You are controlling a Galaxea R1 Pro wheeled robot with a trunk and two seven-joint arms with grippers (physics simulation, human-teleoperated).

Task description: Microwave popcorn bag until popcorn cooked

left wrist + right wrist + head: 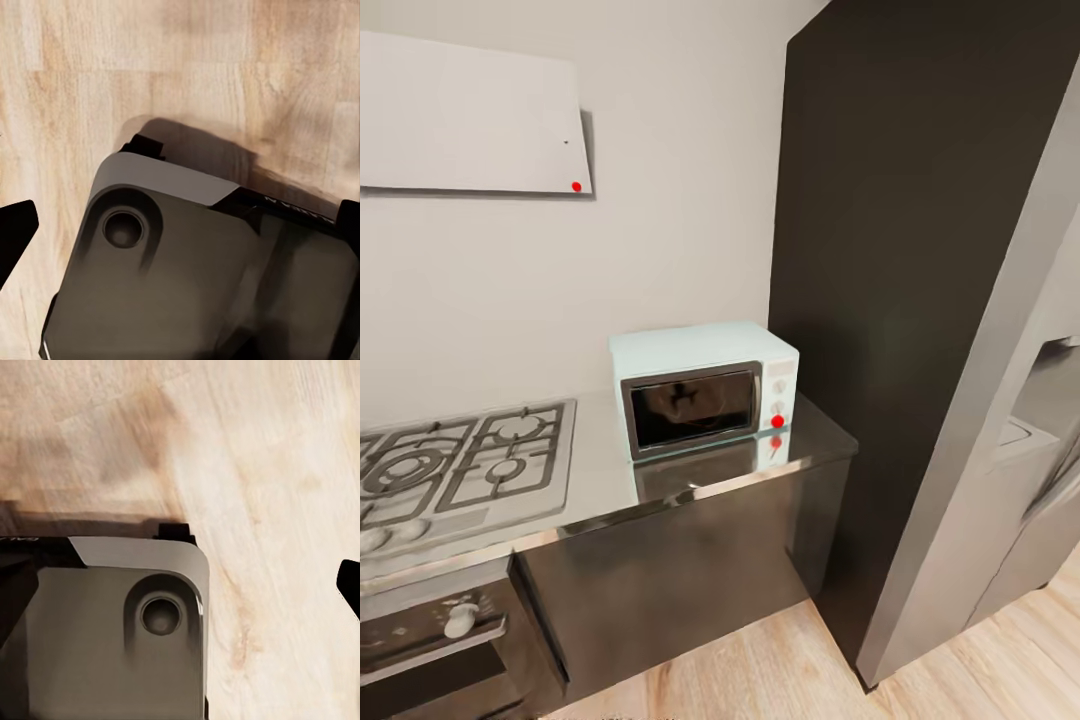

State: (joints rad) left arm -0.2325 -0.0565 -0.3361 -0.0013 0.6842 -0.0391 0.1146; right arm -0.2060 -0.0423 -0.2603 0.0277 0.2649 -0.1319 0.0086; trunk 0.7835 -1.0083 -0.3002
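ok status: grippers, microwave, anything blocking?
Fingers of both grippers barely in frame over wood floor, state unclear. Microwave on countertop, door shut. Popcorn bag not sighted. Nothing before the door.

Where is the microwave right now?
In the head view the microwave stands on the countertop near its right end, door shut, between the gas hob on its left and the tall dark cabinet on its right.

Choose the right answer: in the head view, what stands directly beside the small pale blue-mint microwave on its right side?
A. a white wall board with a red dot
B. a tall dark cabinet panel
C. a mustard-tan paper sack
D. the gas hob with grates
B: the small pale blue-mint microwave stands on the glossy grey countertop next to the tall dark cabinet panel.
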